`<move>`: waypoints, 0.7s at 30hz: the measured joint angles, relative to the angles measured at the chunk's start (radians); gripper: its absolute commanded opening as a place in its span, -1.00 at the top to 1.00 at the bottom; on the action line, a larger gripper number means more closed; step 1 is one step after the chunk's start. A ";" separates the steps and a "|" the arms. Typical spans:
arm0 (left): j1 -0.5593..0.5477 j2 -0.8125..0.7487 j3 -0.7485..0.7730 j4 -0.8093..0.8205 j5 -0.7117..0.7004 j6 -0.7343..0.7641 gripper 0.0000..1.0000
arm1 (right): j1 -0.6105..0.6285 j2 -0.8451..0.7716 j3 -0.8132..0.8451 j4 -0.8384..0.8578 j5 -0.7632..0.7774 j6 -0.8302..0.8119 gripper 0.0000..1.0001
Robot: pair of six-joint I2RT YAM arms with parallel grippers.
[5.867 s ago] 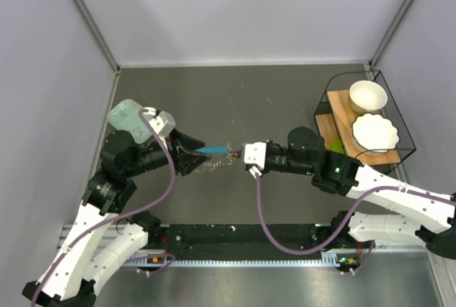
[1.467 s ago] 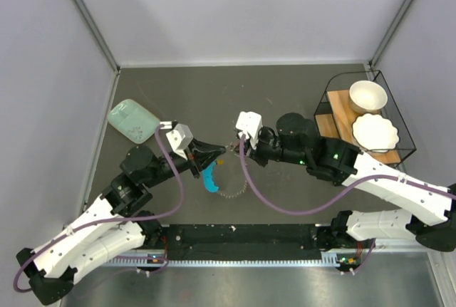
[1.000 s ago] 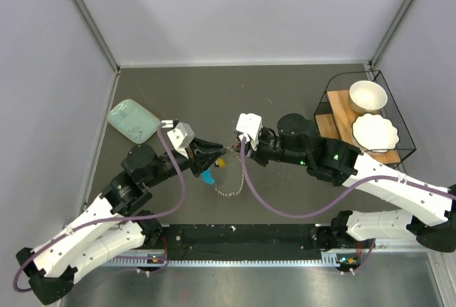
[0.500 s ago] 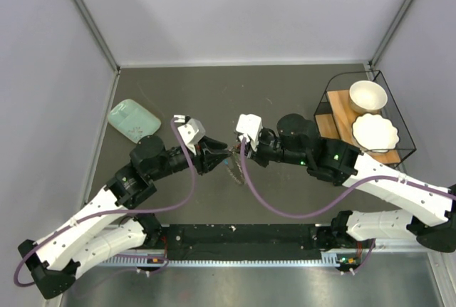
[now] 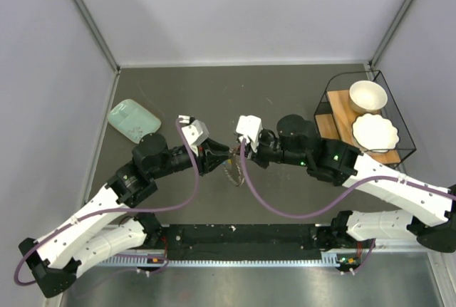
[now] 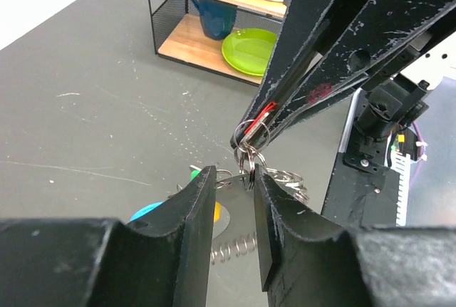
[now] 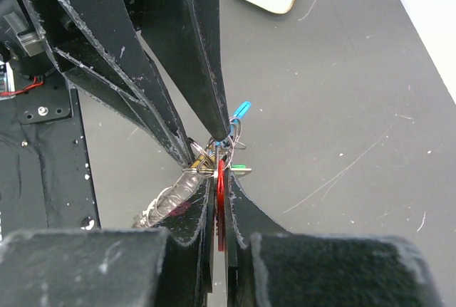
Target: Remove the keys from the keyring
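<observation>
Clamping right fingers (image 7: 219,179) flat on the red key (image 7: 220,204), holding everything above the middle of the desk (image 5: 285,93) as an anchor. Bracketing the small rings (image 6: 247,161) with left fingers (image 6: 234,179), slightly spread, presumably to pry 1 loose. Leaving the keyring (image 6: 146,211) hanging underneath.

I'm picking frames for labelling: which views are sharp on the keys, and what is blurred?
Top external: evenly lit, keys tiny. Left wrist: keys crisp, left fingers blurred near the lens. Right wrist: red key sharp, right fingers soft.
</observation>
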 measured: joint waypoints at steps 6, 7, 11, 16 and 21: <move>0.000 0.006 0.000 0.002 0.043 0.010 0.35 | 0.000 -0.001 -0.006 0.001 -0.006 0.000 1.00; 0.000 0.008 0.000 0.002 0.050 0.012 0.35 | 0.000 -0.001 -0.006 0.001 -0.006 0.000 1.00; 0.000 0.014 0.000 0.004 0.064 0.020 0.27 | 0.000 -0.002 -0.007 0.001 -0.004 0.000 1.00; 0.000 -0.006 0.000 -0.025 0.055 0.041 0.16 | 0.000 -0.025 -0.022 0.002 -0.004 0.000 1.00; 0.000 -0.069 0.000 -0.069 0.073 0.082 0.16 | 0.000 -0.055 -0.034 0.010 -0.033 -0.001 1.00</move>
